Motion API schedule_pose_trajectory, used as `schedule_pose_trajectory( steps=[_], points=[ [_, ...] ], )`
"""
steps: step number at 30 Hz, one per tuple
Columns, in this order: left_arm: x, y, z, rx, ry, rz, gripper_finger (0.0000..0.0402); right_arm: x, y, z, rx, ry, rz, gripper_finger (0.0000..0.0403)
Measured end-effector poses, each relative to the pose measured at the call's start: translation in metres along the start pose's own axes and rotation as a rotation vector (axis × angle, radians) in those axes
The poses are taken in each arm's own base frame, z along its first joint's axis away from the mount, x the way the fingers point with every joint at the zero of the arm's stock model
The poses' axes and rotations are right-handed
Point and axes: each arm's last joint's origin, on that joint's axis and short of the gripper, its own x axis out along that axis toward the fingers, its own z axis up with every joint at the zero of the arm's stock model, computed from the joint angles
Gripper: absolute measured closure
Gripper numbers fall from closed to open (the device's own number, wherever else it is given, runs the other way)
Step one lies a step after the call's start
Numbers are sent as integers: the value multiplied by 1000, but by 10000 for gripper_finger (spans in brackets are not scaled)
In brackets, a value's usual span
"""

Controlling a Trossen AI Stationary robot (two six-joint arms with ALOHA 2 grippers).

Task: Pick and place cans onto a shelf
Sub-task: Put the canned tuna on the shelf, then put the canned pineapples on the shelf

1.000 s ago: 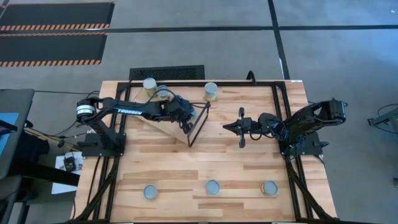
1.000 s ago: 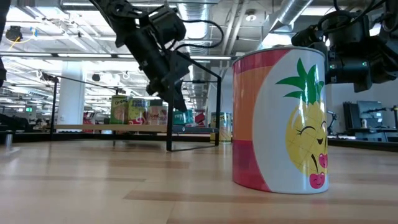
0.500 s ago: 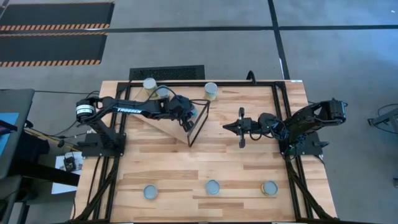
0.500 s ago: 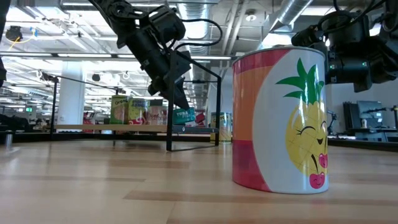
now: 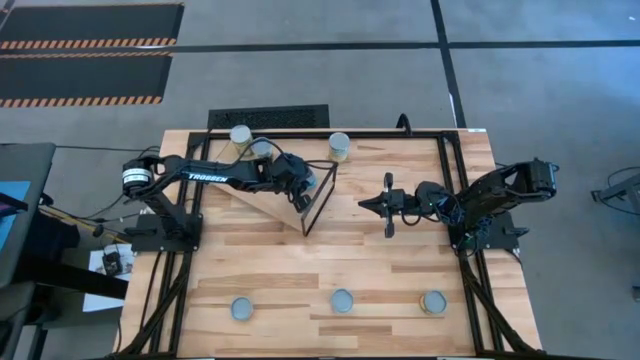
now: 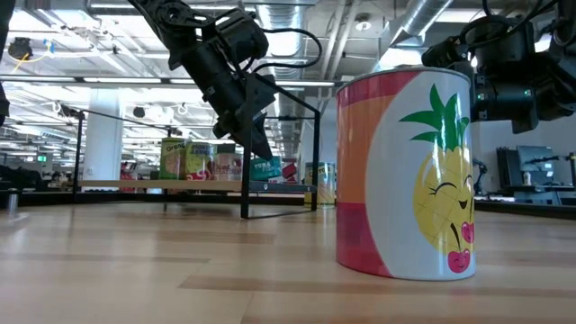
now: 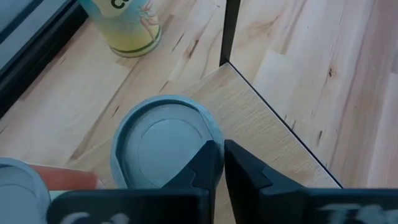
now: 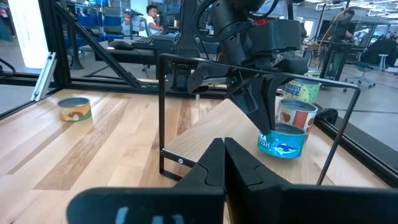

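The left tool (image 7: 219,163), fingers nearly together and gripping nothing, hangs just above the blue-labelled silver-topped can (image 7: 163,149) standing on the tilted light plywood shelf (image 7: 267,140). The right tool (image 8: 222,163), closed and empty, hovers over the bench (image 5: 400,265), facing the shelf's thin black metal frame (image 8: 163,112).

The butcher-block table (image 5: 330,255) carries the tilted plywood shelf (image 5: 268,195) with its thin black frame (image 5: 318,199) near the far-left part. Three cans stand along the near edge: one on the left (image 5: 241,309), one in the middle (image 5: 342,300), one on the right (image 5: 433,302). Two more stand at the far edge (image 5: 240,136) (image 5: 339,146). On the shelf board sits a blue fish can (image 8: 282,141), with a red-labelled can (image 8: 295,115) just behind it.
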Motion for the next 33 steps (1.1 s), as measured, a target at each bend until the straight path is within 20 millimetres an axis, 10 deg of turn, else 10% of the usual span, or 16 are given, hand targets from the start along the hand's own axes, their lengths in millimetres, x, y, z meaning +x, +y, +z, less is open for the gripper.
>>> schedule_pose_trajectory(
  steps=[13,25,33],
  points=[
    [-3,0,1,51,-7,-4,329,0,0,0,0,0,0,390],
    [-67,-3,14,141,-168,129,379,0,0,0,-1,4,0,390],
    [-96,-19,-31,109,-365,21,398,0,0,-1,-17,14,1,391]
  ],
)
